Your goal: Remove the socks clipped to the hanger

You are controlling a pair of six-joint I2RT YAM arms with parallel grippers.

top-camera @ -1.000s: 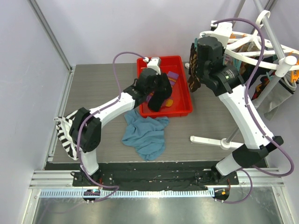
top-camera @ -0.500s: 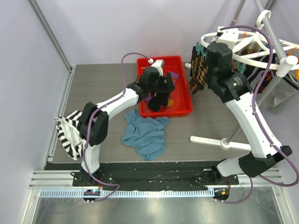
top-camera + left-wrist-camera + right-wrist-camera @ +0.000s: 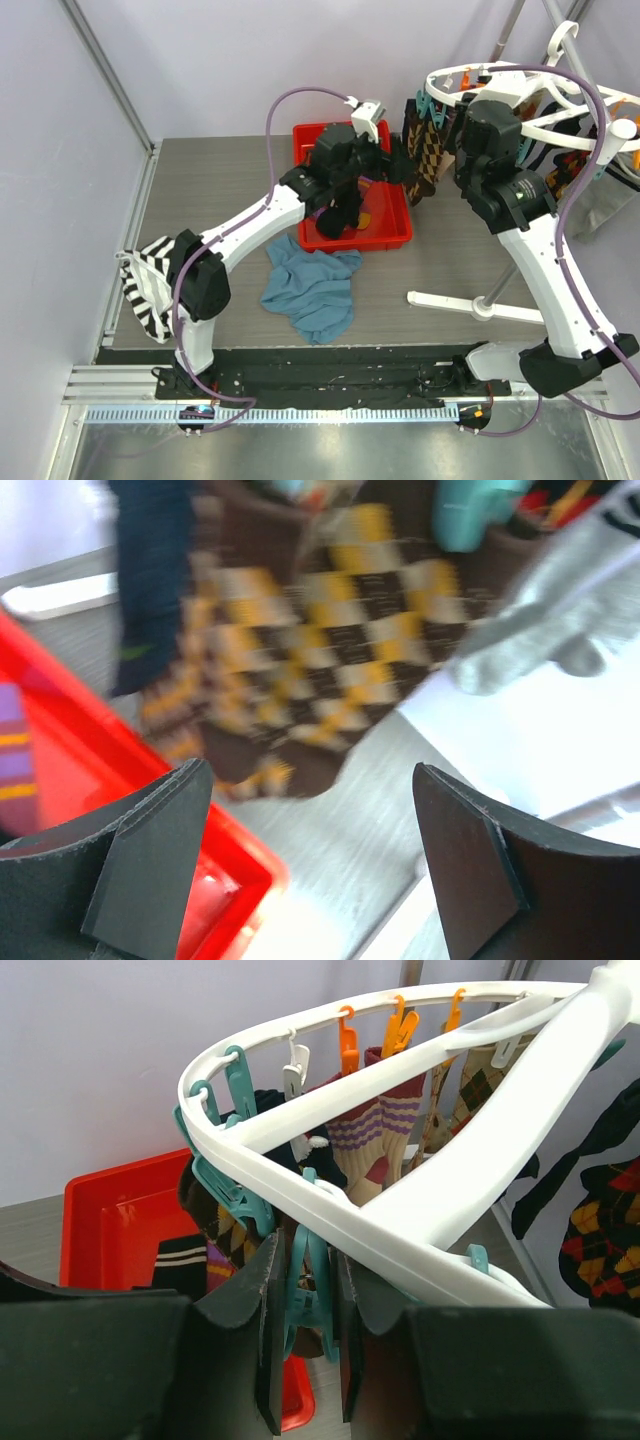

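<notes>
Socks (image 3: pixel 424 150) hang in a row from the hanger (image 3: pixel 330 1205), the white oval frame standing on its pole at the far right of the bench (image 3: pixel 220 190). Most are clipped on, so by my reading the task is at an early or middle stage.

The right claw (image 3: pixel 308 1270) is up at the frame's rim, its 2 fingers drawn narrow around 1 teal clip (image 3: pixel 305 1310). Pinching there looks meant to spring the clip's grip so the fabric under it comes free. Whether the clip has opened cannot be told from the wrist view.

The left claw (image 3: pixel 310 810) is spread wide and holds nothing. It faces a brown-and-yellow argyle sock (image 3: pixel 340 650), whose lower end hangs just ahead of the gap between the fingers. That placement suits taking the sock as the clip lets go, though the view is blurred and no contact shows.

The red tray (image 3: pixel 380 240) sits just left of the hanger, directly under the left arm. This is probably so that a freed sock needs only a short carry.

The next move likely calls for the left fingers to close on the sock low down while the right keeps the clip squeezed.
</notes>
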